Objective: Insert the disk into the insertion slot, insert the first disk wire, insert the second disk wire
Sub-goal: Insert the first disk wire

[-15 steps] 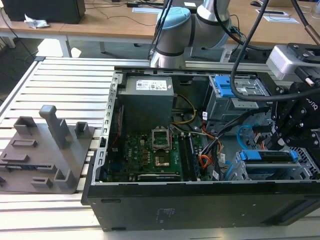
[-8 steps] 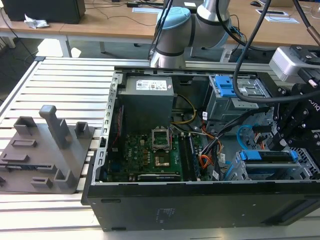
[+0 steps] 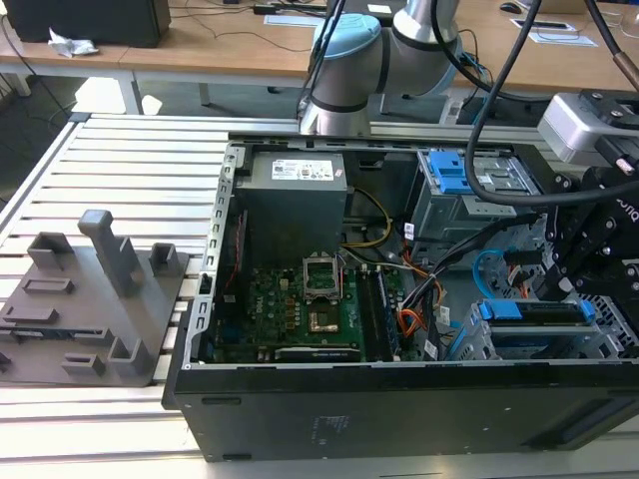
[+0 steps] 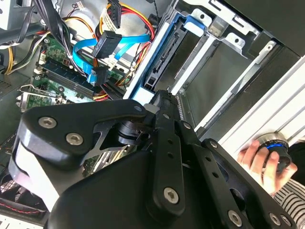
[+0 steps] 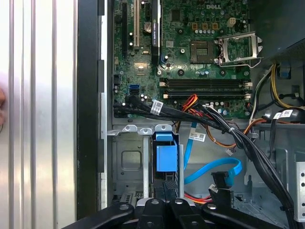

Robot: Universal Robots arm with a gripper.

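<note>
Where the disk (image 3: pixel 534 311) sits: on edge in the silver cage (image 3: pixel 481 344), blue frame (image 5: pixel 164 157) showing
gripper (image 5: pixel 167 202): just above the disk's end
fingers (image 5: pixel 155 206): narrow, close together at that end; grip unclear
light-blue cable (image 5: pixel 214 169): loops beside cage, dark plug (image 5: pixel 221 181) apart from disk
hand (image 4: pixel 259 160): on a knob (image 4: pixel 274 145) by the slatted surface (image 3: pixel 130 160)

The arm (image 3: pixel 344 70) stands at the far side; its gripper (image 3: pixel 567 274) hangs low at the exterior view's right.
</note>
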